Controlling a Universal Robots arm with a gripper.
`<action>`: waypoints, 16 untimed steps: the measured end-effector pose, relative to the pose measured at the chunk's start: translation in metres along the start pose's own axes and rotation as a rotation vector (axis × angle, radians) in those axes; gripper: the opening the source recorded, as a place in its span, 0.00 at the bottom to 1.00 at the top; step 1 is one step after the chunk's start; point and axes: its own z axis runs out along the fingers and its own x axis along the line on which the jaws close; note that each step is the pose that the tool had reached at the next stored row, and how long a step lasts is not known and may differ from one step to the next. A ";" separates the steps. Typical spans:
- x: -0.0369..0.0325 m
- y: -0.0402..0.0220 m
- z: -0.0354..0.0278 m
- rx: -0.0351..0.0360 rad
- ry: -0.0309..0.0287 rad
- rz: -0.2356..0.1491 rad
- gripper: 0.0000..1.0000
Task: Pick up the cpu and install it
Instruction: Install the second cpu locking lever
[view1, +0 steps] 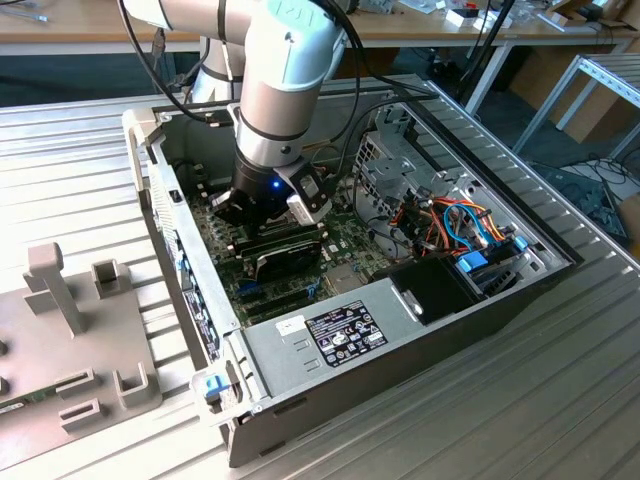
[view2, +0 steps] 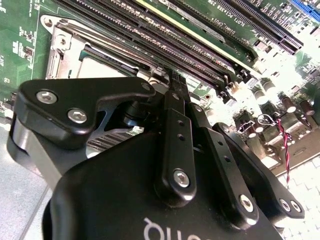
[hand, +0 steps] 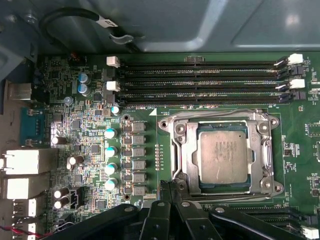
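Observation:
The cpu (hand: 223, 154), a small square chip with a dull silver-grey top, lies flat inside the open silver socket frame (hand: 180, 150) on the green motherboard in the first wrist view. My gripper (hand: 168, 187) is shut with nothing between its black fingers. Its tips hover just beside the frame's corner and off the cpu. In the second wrist view the gripper (view2: 172, 80) points down at the board next to the socket frame (view2: 60, 42). In the exterior view the gripper (view1: 250, 215) is lowered deep into the open computer case (view1: 150, 160).
Black memory slots (hand: 200, 80) run beside the socket, with capacitors (hand: 110, 150) on its other side. A long black card (view1: 285, 250) sits close under the wrist. The power supply (view1: 340, 330) and a cabled drive bay (view1: 460, 230) fill the case. A grey fixture (view1: 70, 330) stands at the exterior view's left.

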 end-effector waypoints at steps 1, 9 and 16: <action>0.0000 0.0000 0.0000 0.0009 0.0000 0.000 0.11; 0.0000 0.0002 -0.0006 0.0022 -0.0002 0.000 0.11; 0.0000 0.0001 -0.0028 0.0110 -0.0003 0.000 0.11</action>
